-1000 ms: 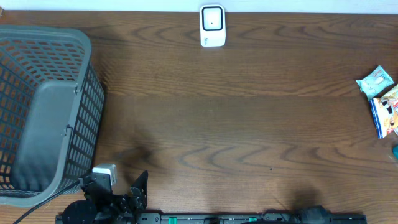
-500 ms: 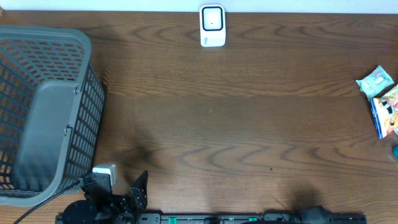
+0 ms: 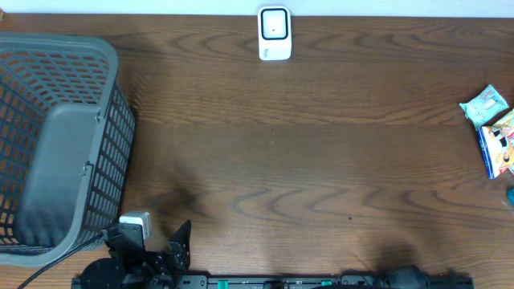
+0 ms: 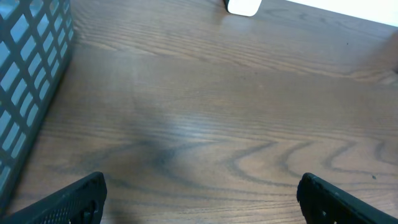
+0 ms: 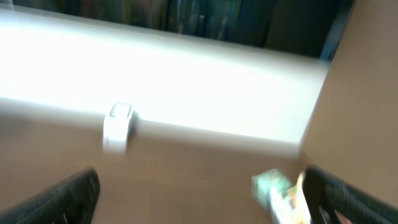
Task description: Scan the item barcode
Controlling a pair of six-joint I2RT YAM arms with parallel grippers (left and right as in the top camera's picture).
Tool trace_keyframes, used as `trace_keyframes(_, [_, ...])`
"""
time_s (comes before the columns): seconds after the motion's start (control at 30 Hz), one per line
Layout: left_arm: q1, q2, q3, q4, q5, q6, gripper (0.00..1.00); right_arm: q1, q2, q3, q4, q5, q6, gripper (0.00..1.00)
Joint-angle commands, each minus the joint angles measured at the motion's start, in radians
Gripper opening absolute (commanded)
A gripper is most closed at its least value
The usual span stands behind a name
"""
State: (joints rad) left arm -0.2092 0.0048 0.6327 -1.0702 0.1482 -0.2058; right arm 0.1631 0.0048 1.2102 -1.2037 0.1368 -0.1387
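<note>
The white barcode scanner (image 3: 274, 33) stands upright at the table's far edge, centre. The items lie at the right edge: a pale green packet (image 3: 485, 105) and a blue and orange packet (image 3: 502, 143). My left gripper (image 4: 199, 199) hovers open over bare wood near the front left, with nothing between its fingers; the scanner (image 4: 242, 6) shows far ahead of it. My right gripper (image 5: 205, 199) is open and empty in a blurred view, where the scanner (image 5: 117, 127) is left of centre and the green packet (image 5: 270, 185) lies near the right finger. The left arm shows from overhead.
A large grey mesh basket (image 3: 56, 136) fills the table's left side, close to my left gripper (image 3: 173, 253); its wall (image 4: 25, 74) runs along the left of the left wrist view. A small teal object (image 3: 510, 195) peeks in at the right edge.
</note>
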Motion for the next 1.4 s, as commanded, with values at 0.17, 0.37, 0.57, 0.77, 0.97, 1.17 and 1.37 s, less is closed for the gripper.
trace_keyframes(0.17, [0.004, 0.0, 0.005, 0.002, 0.001, 0.002, 0.98, -0.005, 0.003, 0.002, -0.379, 0.05, -0.024, 0.99])
trace_keyframes(0.37, [0.004, 0.0, 0.005, 0.002, 0.001, 0.002, 0.98, -0.005, 0.003, 0.002, -0.379, 0.05, -0.024, 0.99])
trace_keyframes(0.57, [0.004, 0.0, 0.005, 0.002, 0.001, 0.002, 0.98, -0.005, 0.003, 0.002, -0.378, 0.05, -0.024, 0.99])
trace_keyframes(0.77, [0.004, 0.0, 0.005, 0.002, 0.001, 0.002, 0.98, -0.005, 0.003, 0.002, -0.379, 0.05, -0.024, 0.99])
trace_keyframes(0.97, [0.004, 0.0, 0.005, 0.002, 0.001, 0.002, 0.98, -0.005, 0.003, 0.002, -0.378, 0.053, -0.024, 0.99])
trace_keyframes(1.17, [0.004, 0.0, 0.005, 0.002, 0.001, 0.002, 0.98, 0.004, 0.003, 0.001, -0.233, 0.052, -0.024, 0.99])
trace_keyframes(1.37, [0.004, 0.0, 0.005, 0.002, 0.002, 0.002, 0.98, 0.019, 0.003, -0.118, 0.161, 0.001, -0.024, 0.99])
